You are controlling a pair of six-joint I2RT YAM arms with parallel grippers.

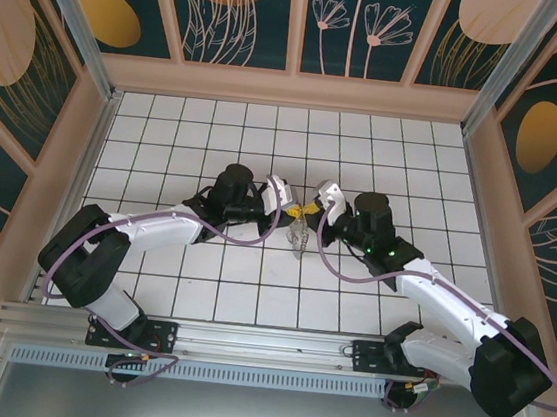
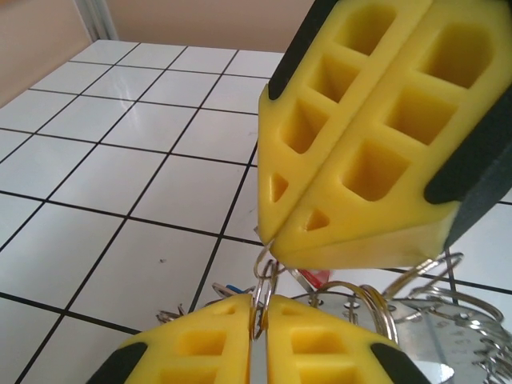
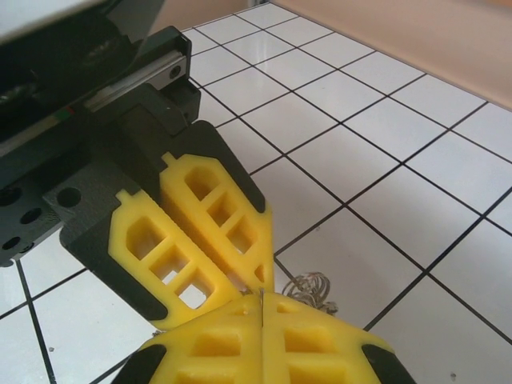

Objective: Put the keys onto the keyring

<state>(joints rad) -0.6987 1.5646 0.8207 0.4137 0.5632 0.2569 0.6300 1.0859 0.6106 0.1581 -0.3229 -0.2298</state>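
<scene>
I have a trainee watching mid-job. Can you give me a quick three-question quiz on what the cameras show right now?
1. True or false: the left gripper and the right gripper are far apart, at opposite walls.
2. Multiple choice: the right gripper's fingers are A) spread wide, B) pressed together, C) wrapped around a cup.
3. Short answer: in the left wrist view, what colour is the small tag just below the right gripper's tip?

Key:
1. False. They meet tip to tip above the tiled floor, with a wire loop running between them.
2. B.
3. Red.
</scene>
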